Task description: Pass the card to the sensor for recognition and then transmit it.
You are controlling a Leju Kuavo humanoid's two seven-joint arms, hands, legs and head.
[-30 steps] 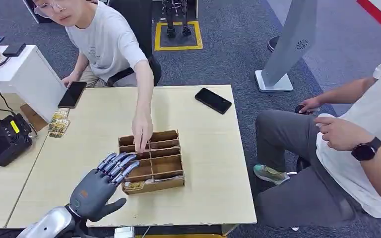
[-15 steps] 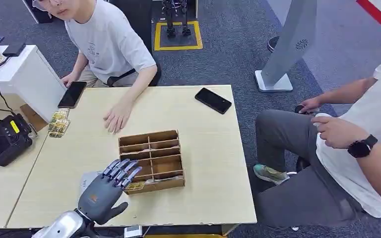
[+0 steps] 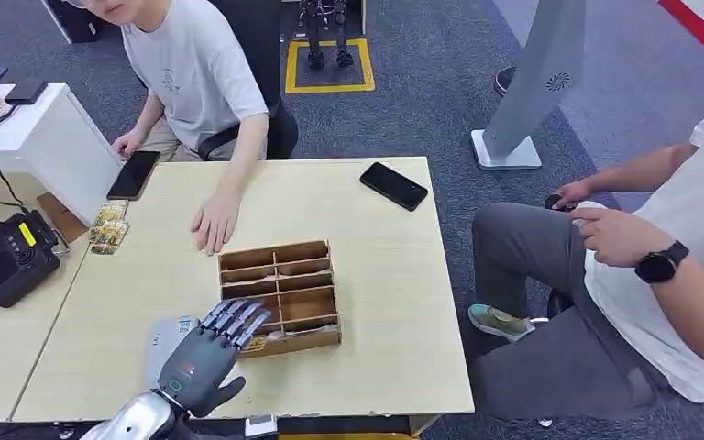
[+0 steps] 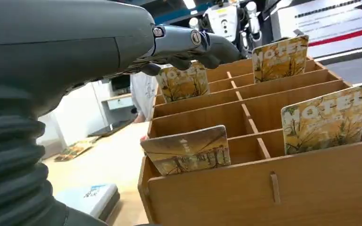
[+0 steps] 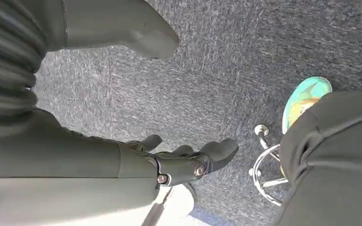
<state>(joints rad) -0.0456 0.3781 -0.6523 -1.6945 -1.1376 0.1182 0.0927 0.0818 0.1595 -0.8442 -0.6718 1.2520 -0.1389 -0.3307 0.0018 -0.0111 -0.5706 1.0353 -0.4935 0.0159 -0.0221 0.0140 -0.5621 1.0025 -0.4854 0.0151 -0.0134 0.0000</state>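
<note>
Left hand: the left hand (image 3: 203,356) hovers at the near left corner of the wooden card box (image 3: 280,295), fingers (image 3: 236,318) stretched out and apart, holding nothing; in the left wrist view the fingertips (image 4: 202,44) reach over the box's compartments.
Right hand: the right hand (image 5: 188,162) hangs over the grey carpet (image 5: 235,61), fingers loosely curled apart, nothing in it.
Cards: several cards printed "HOTEL" stand tilted in the box's slots; the nearest card (image 4: 187,149) leans in the front left compartment, another card (image 4: 324,119) in the front right one, and two more sit in the rows behind.
Sensor: a black device (image 3: 7,259) with a yellow label sits on the side table at far left, well apart from the box.
Flat pad: a grey-white flat item (image 3: 167,335) lies on the tabletop (image 3: 385,302) just under the left hand.
Loose cards: a small pile (image 3: 109,226) lies near the tabletop's left edge.
Phone: a black phone (image 3: 393,185) lies at the far right of the tabletop.
People: one person's hand (image 3: 214,220) rests flat on the tabletop beyond the box; a second person sits at right wearing a dark watch (image 3: 657,264).
</note>
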